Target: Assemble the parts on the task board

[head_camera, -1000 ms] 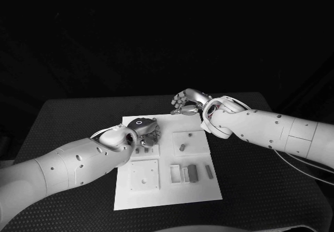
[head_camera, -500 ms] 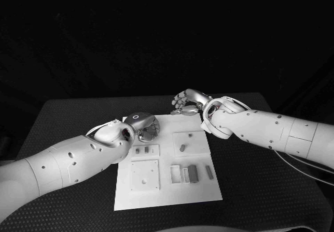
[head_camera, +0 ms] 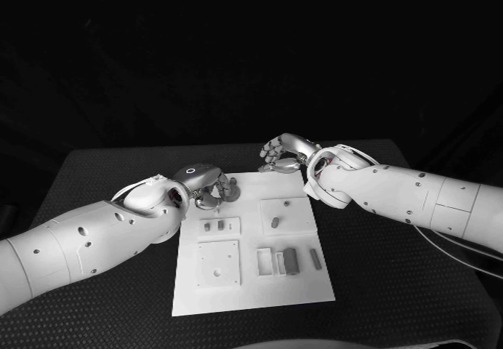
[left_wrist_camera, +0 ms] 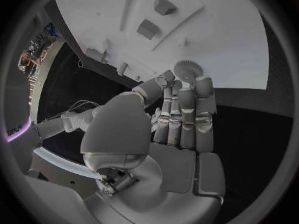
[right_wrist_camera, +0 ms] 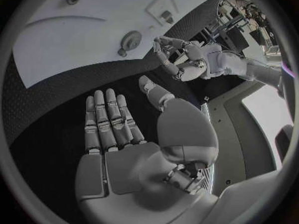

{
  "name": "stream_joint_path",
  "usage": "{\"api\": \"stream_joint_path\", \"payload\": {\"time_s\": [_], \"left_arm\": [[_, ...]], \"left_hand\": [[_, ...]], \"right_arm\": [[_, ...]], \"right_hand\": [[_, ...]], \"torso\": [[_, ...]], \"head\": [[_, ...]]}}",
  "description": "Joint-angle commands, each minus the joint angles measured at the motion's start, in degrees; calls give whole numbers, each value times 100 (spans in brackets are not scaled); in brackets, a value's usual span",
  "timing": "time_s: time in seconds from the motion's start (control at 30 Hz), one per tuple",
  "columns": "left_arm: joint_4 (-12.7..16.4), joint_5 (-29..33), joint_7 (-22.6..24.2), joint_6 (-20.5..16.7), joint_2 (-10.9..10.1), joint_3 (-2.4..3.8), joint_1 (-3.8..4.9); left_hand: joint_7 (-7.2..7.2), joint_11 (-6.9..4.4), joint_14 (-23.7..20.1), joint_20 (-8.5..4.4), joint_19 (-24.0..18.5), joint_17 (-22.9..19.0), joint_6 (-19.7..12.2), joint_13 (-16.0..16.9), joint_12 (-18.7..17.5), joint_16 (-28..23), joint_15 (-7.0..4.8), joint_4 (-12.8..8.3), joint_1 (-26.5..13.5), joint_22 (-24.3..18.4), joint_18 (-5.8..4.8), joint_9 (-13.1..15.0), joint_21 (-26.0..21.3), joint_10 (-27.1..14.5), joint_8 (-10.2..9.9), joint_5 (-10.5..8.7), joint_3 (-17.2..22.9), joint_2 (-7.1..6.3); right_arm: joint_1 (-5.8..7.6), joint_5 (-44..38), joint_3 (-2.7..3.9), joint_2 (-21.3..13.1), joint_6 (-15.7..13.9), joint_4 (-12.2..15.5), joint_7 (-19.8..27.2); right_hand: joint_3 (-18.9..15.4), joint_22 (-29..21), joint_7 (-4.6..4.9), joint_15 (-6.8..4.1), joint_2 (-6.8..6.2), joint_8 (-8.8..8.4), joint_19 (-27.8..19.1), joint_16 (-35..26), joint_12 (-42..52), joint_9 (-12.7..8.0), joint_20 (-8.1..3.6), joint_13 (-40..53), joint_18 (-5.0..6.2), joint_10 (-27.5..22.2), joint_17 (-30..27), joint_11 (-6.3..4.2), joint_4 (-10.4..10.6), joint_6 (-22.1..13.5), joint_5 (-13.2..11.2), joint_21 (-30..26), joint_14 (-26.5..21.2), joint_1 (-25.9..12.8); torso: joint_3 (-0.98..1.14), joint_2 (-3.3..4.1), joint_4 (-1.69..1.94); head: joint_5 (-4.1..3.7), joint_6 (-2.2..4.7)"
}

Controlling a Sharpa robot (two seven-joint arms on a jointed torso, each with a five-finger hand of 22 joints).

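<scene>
The white task board (head_camera: 199, 298) lies in the middle of the black table. My left hand (head_camera: 204, 185) hangs at the board's far left corner, nearly closed. A small toothed gear (left_wrist_camera: 187, 69) lies on the board (left_wrist_camera: 218, 35) right at its fingertips; whether they touch it I cannot tell. The right wrist view shows the gear (right_wrist_camera: 131, 39) flat near the board's (right_wrist_camera: 74, 40) edge, a little apart from the left hand (right_wrist_camera: 187, 64). My right hand (head_camera: 281, 154) hovers past the board's far edge, fingers spread, holding nothing.
A square plate (head_camera: 296, 206) on the board carries an upright peg (head_camera: 275, 222). Two small pieces (head_camera: 214, 225) sit left of it. Nearer me are a plate with a hole (head_camera: 217, 263) and slotted holders with grey parts (head_camera: 291, 260). Black table surrounds the board.
My left hand has shifted a little to the left at the board's far left corner. The right hand has stayed where it was.
</scene>
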Motion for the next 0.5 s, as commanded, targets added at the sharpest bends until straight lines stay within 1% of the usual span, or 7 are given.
{"api": "stream_joint_path", "payload": {"time_s": [0.03,0.07,0.1,0.17,0.3,0.5], "left_arm": [[44,55,-2,125,-53,-3,8],[44,56,-11,148,-73,-4,7],[38,60,-22,155,-92,-5,7],[22,61,-34,194,-109,-7,7],[44,61,-50,260,-150,-17,7],[6,59,-70,328,-181,-51,7]], "left_hand": [[0,36,37,-27,20,-8,39,7,27,-34,-7,2,-2,78,519,8,-15,72,22,23,38,45],[0,36,37,-27,20,-9,39,7,27,-34,-7,1,-2,78,519,8,-15,72,22,23,38,45],[0,36,37,-27,20,-9,40,7,26,-35,-7,2,-3,77,518,8,-16,73,22,23,39,47],[-1,36,37,-27,20,-10,40,8,25,-37,-7,3,-4,77,517,8,-17,74,22,23,39,51],[0,36,38,-27,20,-12,41,11,23,-40,-8,5,-15,78,515,8,-20,77,24,20,34,49],[0,35,38,-27,20,-14,40,12,19,-43,-8,5,-23,78,513,7,-23,77,24,18,28,45]], "right_arm": [[-1,-6,2,-7,57,-6,40],[-1,-6,2,-7,57,-8,39],[-1,-6,2,-7,57,-9,39],[-1,-6,2,-13,59,-9,35],[-1,-6,2,-17,59,-8,34],[-1,-6,2,-22,61,-1,32]], "right_hand": [[-4,7,142,16,-34,-7,-26,-29,-26,-8,18,-14,-18,-19,-10,10,20,-43,12,-30,-48,33],[-5,8,142,16,-34,-6,-28,-31,-25,-8,19,-18,-19,-18,-12,10,20,-44,12,-32,-49,34],[-6,9,142,18,-35,-5,-30,-33,-25,-9,19,-22,-19,-17,-13,10,21,-44,12,-34,-51,34],[-8,11,144,21,-36,-4,-33,-35,-24,-11,20,-29,-21,-15,-16,11,23,-45,12,-37,-53,34],[-10,14,147,24,-37,-3,-37,-38,-24,-13,20,-37,-22,-13,-19,13,26,-46,12,-40,-54,34],[-12,19,149,28,-39,0,-42,-42,-23,-16,21,-51,-23,-10,-24,14,29,-46,12,-45,-57,36]], "torso": [[-4,4,-7],[-4,4,-5],[-3,6,-7],[-5,5,-7],[-3,1,0],[1,6,-4]], "head": [[0,-2],[1,-11],[21,-19],[40,-15],[26,-22],[38,-26]]}}
